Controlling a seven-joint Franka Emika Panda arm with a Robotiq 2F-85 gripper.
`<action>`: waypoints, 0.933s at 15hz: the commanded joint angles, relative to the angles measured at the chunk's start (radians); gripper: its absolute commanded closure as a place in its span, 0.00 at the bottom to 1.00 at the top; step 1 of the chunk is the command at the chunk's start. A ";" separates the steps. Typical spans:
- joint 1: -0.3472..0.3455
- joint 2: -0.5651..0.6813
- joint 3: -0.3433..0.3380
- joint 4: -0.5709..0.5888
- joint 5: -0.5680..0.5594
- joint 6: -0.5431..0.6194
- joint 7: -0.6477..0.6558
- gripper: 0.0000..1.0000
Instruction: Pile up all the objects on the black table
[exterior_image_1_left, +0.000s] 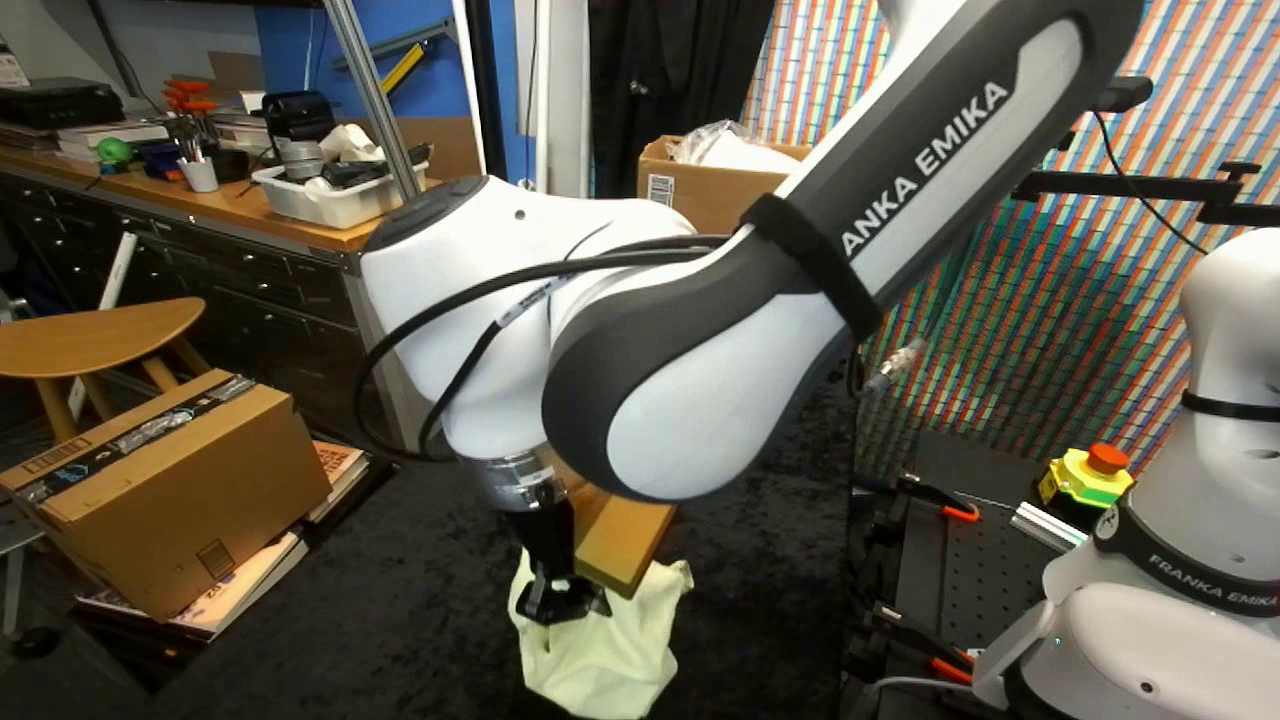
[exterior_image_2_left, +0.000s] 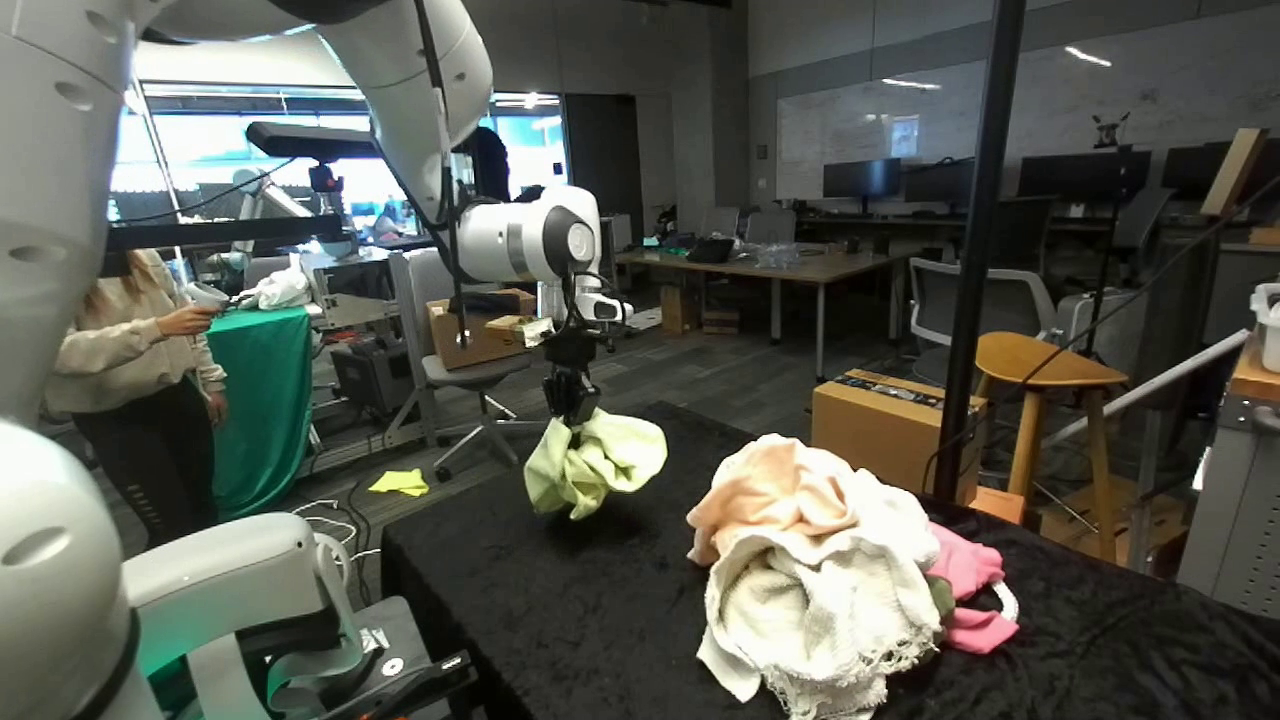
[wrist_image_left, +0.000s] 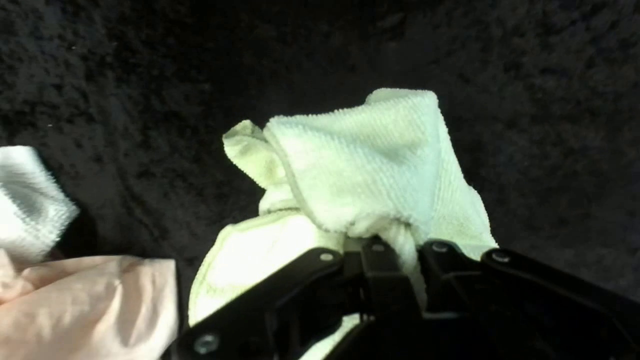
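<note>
1. The pincer, lower centre of the wrist view: nearly closed, clamped on a bunched fold of pale green cloth.
2. In an exterior view that cloth hangs near mid-frame.
3. To its right, heaped on the black bench: peach cloth, white cloth, pink towel.
4. Beyond, right of centre, a dark pole partly blocks a cardboard box.

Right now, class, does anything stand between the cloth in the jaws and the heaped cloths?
Nothing visible does: in an exterior view, only the black table shows between the pale green cloth and the heaped cloths.
</note>
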 joint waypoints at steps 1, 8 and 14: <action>-0.033 -0.044 -0.040 -0.020 -0.060 0.011 0.097 0.92; -0.140 -0.105 -0.117 -0.088 -0.086 0.151 0.286 0.93; -0.187 -0.237 -0.175 -0.270 -0.175 0.340 0.526 0.92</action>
